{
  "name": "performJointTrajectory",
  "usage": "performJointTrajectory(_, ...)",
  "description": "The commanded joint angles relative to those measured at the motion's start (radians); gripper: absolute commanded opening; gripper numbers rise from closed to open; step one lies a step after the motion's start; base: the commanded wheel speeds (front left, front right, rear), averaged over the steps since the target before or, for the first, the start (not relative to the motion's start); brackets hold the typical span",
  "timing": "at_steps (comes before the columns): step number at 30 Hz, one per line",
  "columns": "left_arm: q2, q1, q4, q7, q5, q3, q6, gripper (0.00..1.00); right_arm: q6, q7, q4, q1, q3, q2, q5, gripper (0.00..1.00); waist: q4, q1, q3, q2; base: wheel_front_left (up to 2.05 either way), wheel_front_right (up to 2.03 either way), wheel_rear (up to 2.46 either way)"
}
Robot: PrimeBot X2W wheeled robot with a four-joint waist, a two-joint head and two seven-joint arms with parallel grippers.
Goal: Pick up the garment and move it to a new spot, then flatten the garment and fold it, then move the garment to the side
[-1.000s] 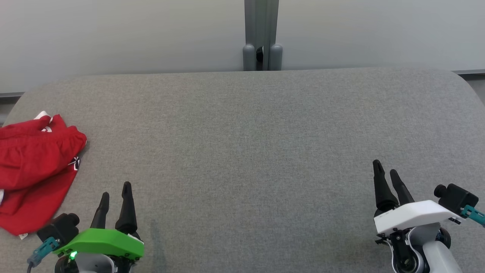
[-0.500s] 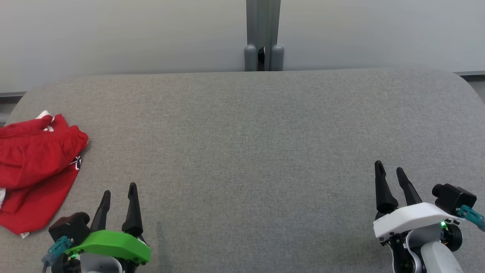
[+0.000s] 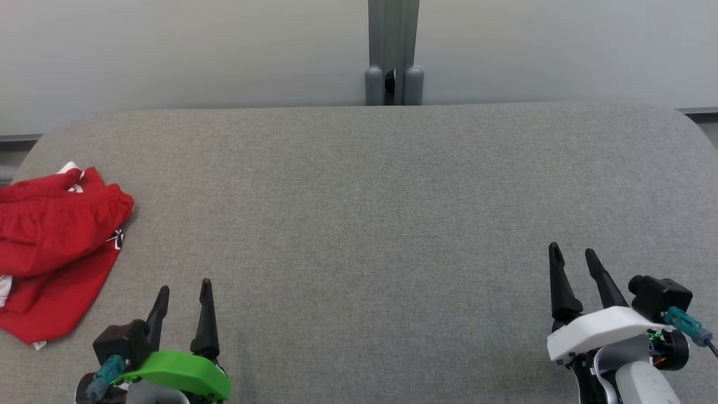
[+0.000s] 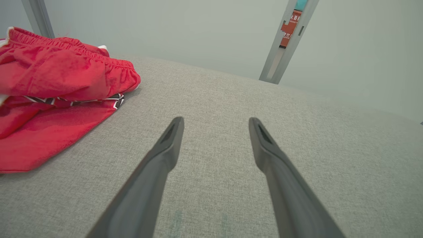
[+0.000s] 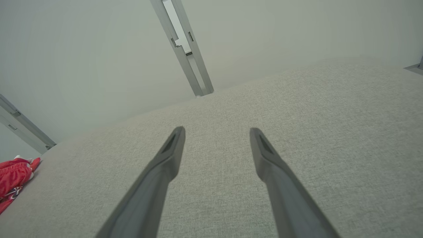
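The garment [image 3: 53,247] is a red pair of shorts with an elastic waistband and black-and-white trim, folded in a loose pile at the left edge of the grey table [image 3: 359,224]. It also lies at the upper left of the left wrist view as the garment [image 4: 56,92] and as a small red patch, the garment [image 5: 13,180], at the far left of the right wrist view. My left gripper [image 3: 185,289] is open near the front edge, right of the garment and apart from it. My right gripper [image 3: 572,253] stands open at the lower right, with nothing between its fingers.
A grey post [image 3: 392,53] with two rounded feet stands behind the table's far edge against a pale wall. The table's corners are rounded, and the garment hangs close to its left edge.
Both grippers have turned a little, staying almost in place. The view has shifted slightly. The garment lies unchanged.
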Motion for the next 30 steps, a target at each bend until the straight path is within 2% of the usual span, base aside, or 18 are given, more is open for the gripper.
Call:
performJointTrajectory(1, 0.01, 0.009, -0.004, -0.011, 0.03, -0.003, 0.006, 1.0, 0.0, -0.012, -0.003, 0.006, -0.001, -0.005, -0.031, 1.0, 0.001, 0.0, 0.0, 0.0, 0.0, 0.0, 0.0)
performJointTrajectory(18, 0.006, 0.022, 0.001, -0.048, 0.178, -0.015, 0.022, 1.0, 0.0, -0.048, -0.011, 0.02, -0.02, -0.005, -0.18, 1.0, 0.002, 0.0, -0.007, 0.0, 0.0, 0.0, 0.0)
performJointTrajectory(30, 0.004, 0.035, 0.002, -0.071, 0.269, -0.013, 0.015, 1.0, 0.0, -0.07, -0.01, 0.033, -0.021, -0.006, -0.268, 1.0, 0.012, 0.0, -0.006, 0.0, 0.0, 0.0, 0.0)
